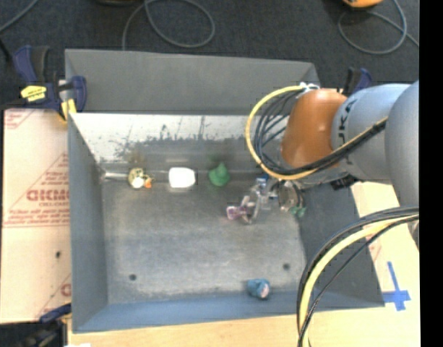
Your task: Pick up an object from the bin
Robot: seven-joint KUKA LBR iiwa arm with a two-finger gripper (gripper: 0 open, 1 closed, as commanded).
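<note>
My gripper (268,196) reaches down into the bin's right side, just under the orange wrist cover. A small purple, pinkish thing (239,212) lies on the floor right beside its fingertips, to their lower left; whether they touch it I cannot make out. A small green thing (299,211) sits just right of the gripper. A green cone-like piece (219,174) stands a little up and to the left, by the back wall.
Along the back wall lie a white block (181,178) and a small yellow and white toy (140,180). A blue-grey lump (258,288) rests by the front wall. The arm and its cables cover the bin's right side.
</note>
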